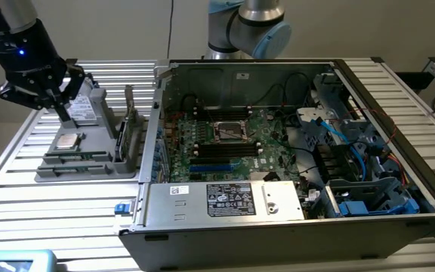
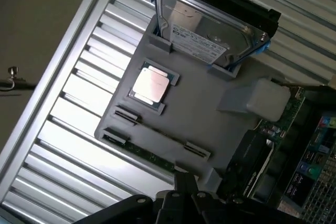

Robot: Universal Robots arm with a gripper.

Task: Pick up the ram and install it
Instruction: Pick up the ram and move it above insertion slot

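ram point(image 2: 149, 154): standing in tray point(image 2: 205, 119) end holders, green face visible between them | arm point(image 1: 244, 25): cut by exterior view's 12 o'clock edge | case label point(image 1: 229, 199): print too small to read

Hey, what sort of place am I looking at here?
Probably a robotics lab bench for computer assembly: a robot arm over a slatted metal table, an open desktop PC case, and a grey parts tray holding a hard drive and processor chip.

Slatted table point(image 1: 51, 198) carries grey tray point(image 1: 81, 173) and computer case point(image 1: 278, 238).
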